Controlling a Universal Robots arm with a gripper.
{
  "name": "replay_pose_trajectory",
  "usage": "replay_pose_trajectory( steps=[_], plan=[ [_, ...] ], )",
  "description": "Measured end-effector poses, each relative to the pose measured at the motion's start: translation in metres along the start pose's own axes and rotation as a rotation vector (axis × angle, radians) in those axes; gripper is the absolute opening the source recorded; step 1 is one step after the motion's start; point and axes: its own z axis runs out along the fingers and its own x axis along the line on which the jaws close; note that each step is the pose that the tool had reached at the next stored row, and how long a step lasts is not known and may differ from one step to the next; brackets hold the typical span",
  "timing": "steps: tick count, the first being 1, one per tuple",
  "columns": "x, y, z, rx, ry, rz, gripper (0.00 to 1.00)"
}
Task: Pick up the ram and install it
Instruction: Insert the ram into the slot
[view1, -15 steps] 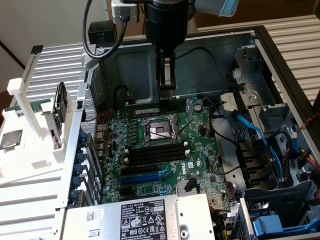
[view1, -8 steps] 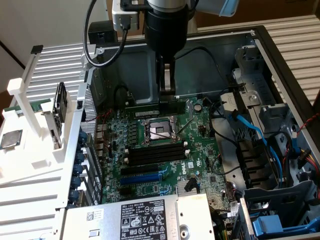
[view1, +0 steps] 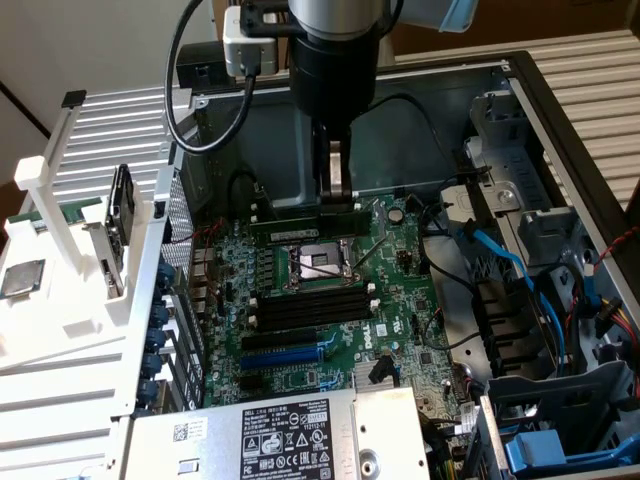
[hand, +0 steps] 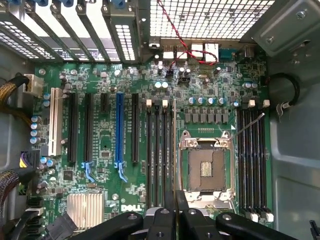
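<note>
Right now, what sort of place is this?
Probably a computer assembly bench: an open computer case, its motherboard exposed, a white parts rack beside it, and the gripper holding the ram above the board.

You are at a computer-assembly bench, the kind kept in a robotics lab or a hardware workshop. A desktop tower case (view1: 440, 170) lies on its side with the panel off, its green Dell motherboard (hand: 106, 135) bare among a labelled power supply (view1: 290, 440) and blue data cables (view1: 497, 250). At the exterior view's left a white parts rack (view1: 70, 340) holds loose components, and a robot arm (view1: 335, 60) hangs over the open case
</note>
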Motion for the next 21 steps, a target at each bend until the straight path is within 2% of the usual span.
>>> replay_pose_trajectory(
  steps=[8, 13, 19, 20, 21],
  plan=[
    [0.002, -0.0002, 0.0125, 0.0, -0.0027, 0.0, 0.13],
    [0.003, -0.0002, 0.0204, -0.0002, -0.0082, -0.001, 0.13],
    [0.006, 0.0001, 0.0238, -0.0005, -0.023, -0.002, 0.13],
    [0.007, 0.0002, 0.024, -0.0005, -0.0263, -0.002, 0.13],
    [0.012, 0.0002, 0.024, -0.0006, -0.0338, -0.003, 0.13]
  ],
)
